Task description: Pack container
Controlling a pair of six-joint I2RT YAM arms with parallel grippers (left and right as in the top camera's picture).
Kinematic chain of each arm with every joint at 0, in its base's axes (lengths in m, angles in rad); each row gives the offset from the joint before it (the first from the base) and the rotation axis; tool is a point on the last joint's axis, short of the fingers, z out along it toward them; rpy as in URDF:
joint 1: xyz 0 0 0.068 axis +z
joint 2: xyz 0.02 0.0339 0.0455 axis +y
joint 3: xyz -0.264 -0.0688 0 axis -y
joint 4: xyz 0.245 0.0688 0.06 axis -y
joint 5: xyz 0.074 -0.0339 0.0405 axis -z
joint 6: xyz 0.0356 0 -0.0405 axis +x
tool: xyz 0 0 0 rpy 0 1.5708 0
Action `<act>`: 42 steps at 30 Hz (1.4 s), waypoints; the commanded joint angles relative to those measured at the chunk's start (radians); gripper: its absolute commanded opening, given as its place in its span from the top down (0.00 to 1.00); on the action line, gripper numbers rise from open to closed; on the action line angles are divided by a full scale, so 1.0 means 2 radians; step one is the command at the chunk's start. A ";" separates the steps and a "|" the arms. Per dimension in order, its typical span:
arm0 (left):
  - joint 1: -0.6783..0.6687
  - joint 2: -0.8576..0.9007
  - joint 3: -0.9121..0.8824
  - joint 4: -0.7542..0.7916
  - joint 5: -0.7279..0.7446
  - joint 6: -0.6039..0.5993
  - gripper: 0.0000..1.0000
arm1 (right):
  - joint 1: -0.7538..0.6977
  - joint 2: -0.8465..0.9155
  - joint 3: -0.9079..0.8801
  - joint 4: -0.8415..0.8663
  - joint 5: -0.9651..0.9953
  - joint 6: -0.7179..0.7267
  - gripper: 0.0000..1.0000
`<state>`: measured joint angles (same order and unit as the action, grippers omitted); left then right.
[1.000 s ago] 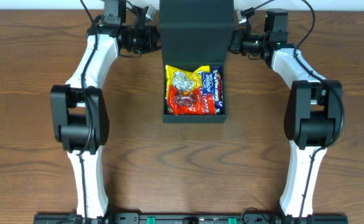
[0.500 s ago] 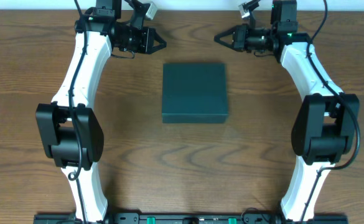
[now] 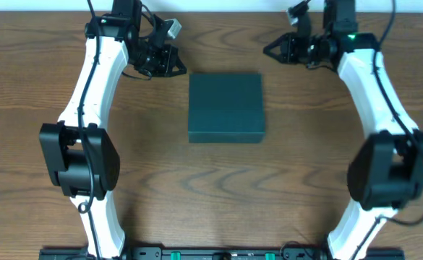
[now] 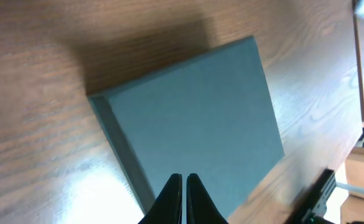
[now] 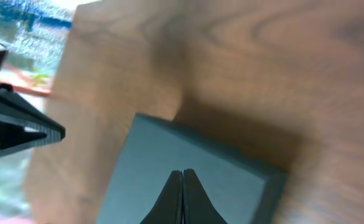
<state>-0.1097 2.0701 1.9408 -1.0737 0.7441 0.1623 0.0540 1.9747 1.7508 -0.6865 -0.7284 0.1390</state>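
While a second ago the lid stood up and bright snack packets showed inside, the overhead view now has the container shut at the middle of the tabletop, lid flat; my left tool and right tool have drawn back beyond its far corners, touching nothing. From the left wrist, the left tool is pressed together and empty, pointing down at the container's plain top; from the right wrist, the right tool is likewise closed tip to tip (nothing pinched) above the far side of the box. I judge the packing finished; only withdrawal seems left.
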 commanded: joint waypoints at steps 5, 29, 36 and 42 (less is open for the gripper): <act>-0.002 -0.112 0.010 -0.038 -0.038 0.013 0.94 | 0.003 -0.097 0.002 -0.003 0.056 -0.038 0.98; -0.002 -0.572 -0.145 -0.193 -0.076 0.085 0.94 | 0.112 -0.435 -0.113 -0.318 0.159 -0.040 0.98; -0.002 -0.683 -0.293 -0.182 -0.049 0.072 0.94 | 0.114 -0.678 -0.337 -0.272 0.168 0.011 0.98; -0.002 -0.733 -0.423 -0.149 0.018 0.062 0.94 | 0.114 -0.836 -0.467 -0.279 0.147 0.101 0.98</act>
<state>-0.1131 0.6300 1.1782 -1.3865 0.7052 0.3096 0.2680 0.3763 0.8917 -1.2423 -0.4107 0.2264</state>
